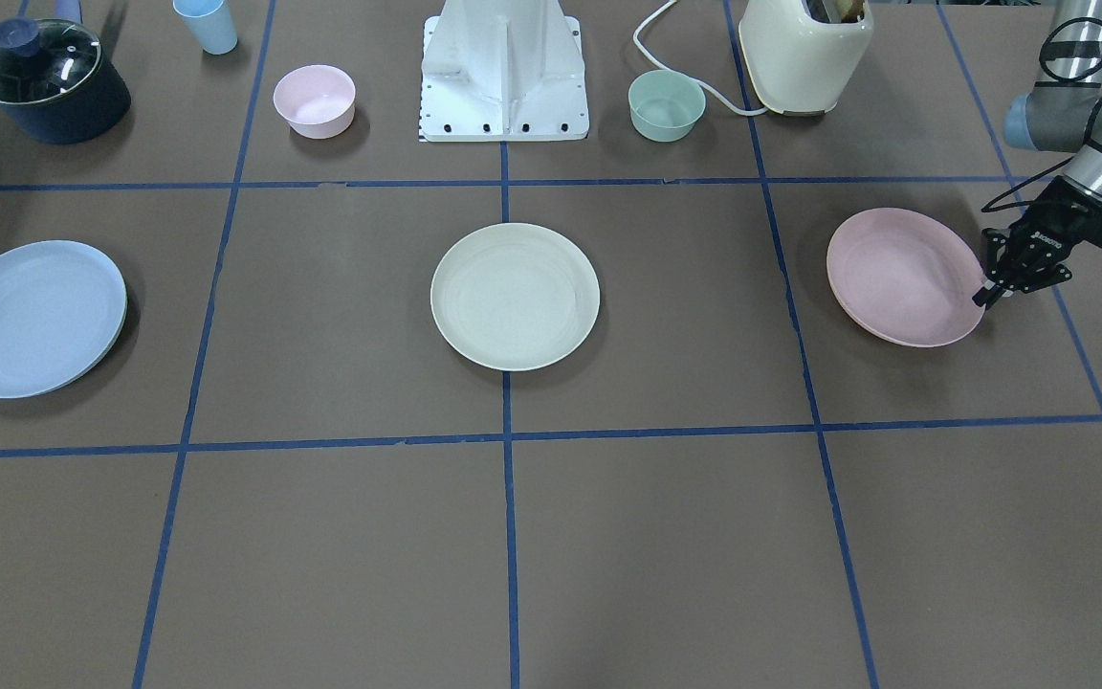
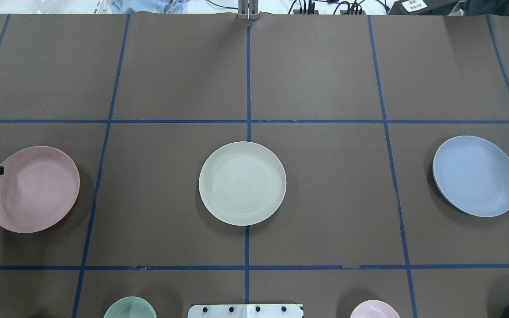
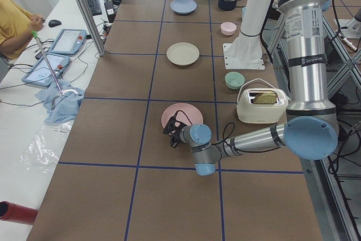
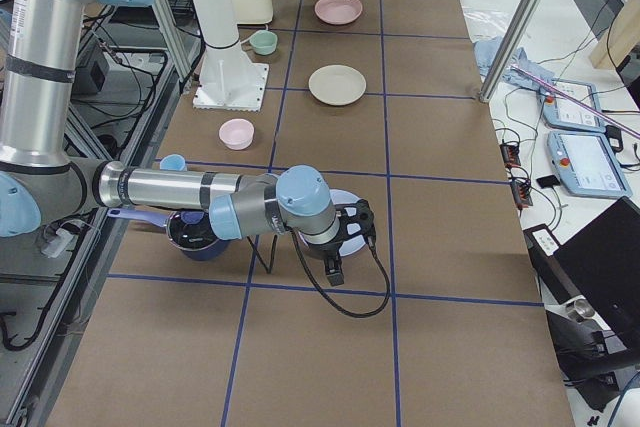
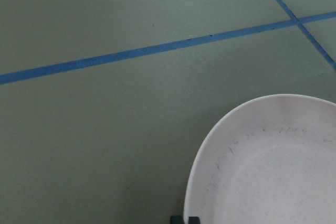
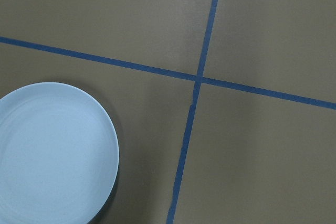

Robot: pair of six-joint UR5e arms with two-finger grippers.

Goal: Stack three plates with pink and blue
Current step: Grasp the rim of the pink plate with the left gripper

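The pale pink plate point(image 1: 900, 277) lies on the robot's left side of the table and also shows in the overhead view point(image 2: 31, 189). My left gripper point(image 1: 989, 297) is shut on its outer rim, and that side looks slightly raised. The left wrist view shows the rim point(image 5: 273, 166) at the fingertips point(image 5: 185, 219). The cream plate point(image 1: 515, 296) lies flat at the table's middle. The light blue plate point(image 1: 30, 318) lies on the robot's right side. My right gripper point(image 4: 335, 269) shows only in the exterior right view, next to the blue plate, and it is open.
Along the robot's side stand a dark lidded pot point(image 1: 49, 81), a light blue cup point(image 1: 207, 24), a small pink bowl point(image 1: 314, 100), the white robot base point(image 1: 503, 72), a mint-green bowl point(image 1: 666, 105) and a cream toaster point(image 1: 804, 53).
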